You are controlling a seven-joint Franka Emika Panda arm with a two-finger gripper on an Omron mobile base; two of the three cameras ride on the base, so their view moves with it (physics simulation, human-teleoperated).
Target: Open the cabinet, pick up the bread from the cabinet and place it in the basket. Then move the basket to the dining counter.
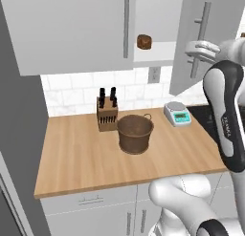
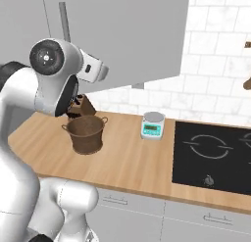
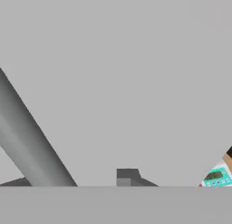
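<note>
The cabinet hangs over the worktop with its right door swung out. On the white shelf inside lies the bread, a small dark-brown loaf. My gripper is at the open door's long silver handle. In the hand view the handle runs slantwise between the fingertips, and my gripper is open. The basket, round and dark brown, stands upright on the worktop; it is also in the right base view. The dining counter is out of view.
A knife block stands just behind and left of the basket. A white scale sits to its right, near the black hob. White tiles back the wood worktop. The left cabinet door stays closed.
</note>
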